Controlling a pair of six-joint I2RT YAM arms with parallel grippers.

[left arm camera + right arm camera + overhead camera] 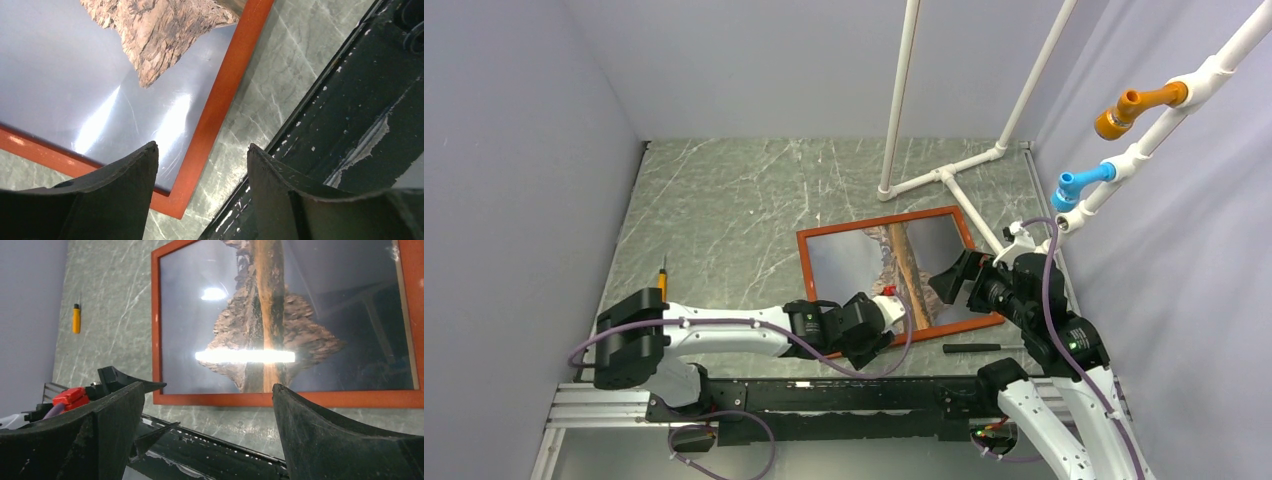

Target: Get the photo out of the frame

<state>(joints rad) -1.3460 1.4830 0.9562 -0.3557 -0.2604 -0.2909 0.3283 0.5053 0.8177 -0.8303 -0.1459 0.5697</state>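
Observation:
The reddish-brown frame (805, 265) lies flat on the marble table, face up. The photo (849, 260), a brown mountain on grey-blue, sits inside it. My left gripper (900, 316) is open and empty. It hovers over the frame's near edge, close to the near-left corner. In the left wrist view the frame's corner (220, 90) and the photo (75, 60) lie below the gripper (202, 150). My right gripper (942, 283) is open and empty above the frame's near-right part. Its wrist view shows the gripper (207, 390), the frame (156, 330) and the photo (260, 325).
A yellow-handled screwdriver (662, 280) lies on the table at the left and also shows in the right wrist view (76, 319). A black pen-like tool (971, 348) lies just in front of the frame. A white pipe stand (944, 175) is behind it. A black rail (824, 395) runs along the near edge.

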